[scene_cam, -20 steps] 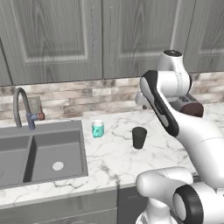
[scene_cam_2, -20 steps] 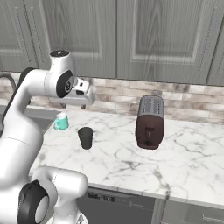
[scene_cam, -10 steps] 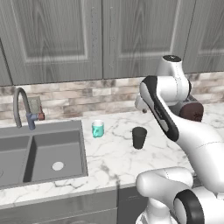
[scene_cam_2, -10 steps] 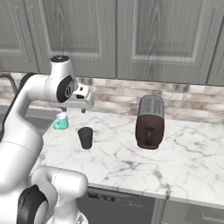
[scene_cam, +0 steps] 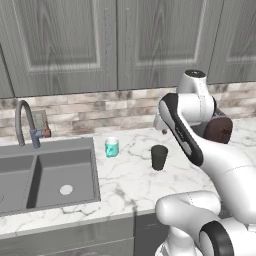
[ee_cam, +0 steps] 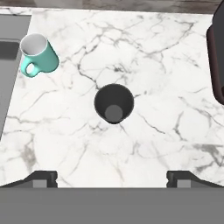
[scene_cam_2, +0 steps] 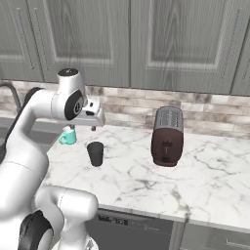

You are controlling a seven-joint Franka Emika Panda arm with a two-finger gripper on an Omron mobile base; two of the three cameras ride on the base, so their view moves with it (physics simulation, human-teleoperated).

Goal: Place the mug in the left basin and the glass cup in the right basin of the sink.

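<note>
- While the gripper (ee_cam: 112,177) hangs high above the marble counter (ee_cam: 166,65), its fingertips (ee_cam: 41,178) stand spread as wide as they go and hold nothing.
- Compared with a second ago, the arm has lowered its hand almost straight down toward the worktop; in the hand view the glass cup (ee_cam: 113,104) now sits almost centred between the fingers, seen from straight above.
- That suggests the glass cup is the first target, with a further descent likely next.
- Both vessels are unmoved: the glass cup (scene_cam: 159,157) stands upright on the counter, and the mug (scene_cam: 111,147) stands apart from it, nearer the sink (scene_cam: 50,150).
- Neither basin holds anything yet, so the task has barely begun.
- Off to the side, the dark toaster (scene_cam_2: 167,136) stays clear of the path.
</note>
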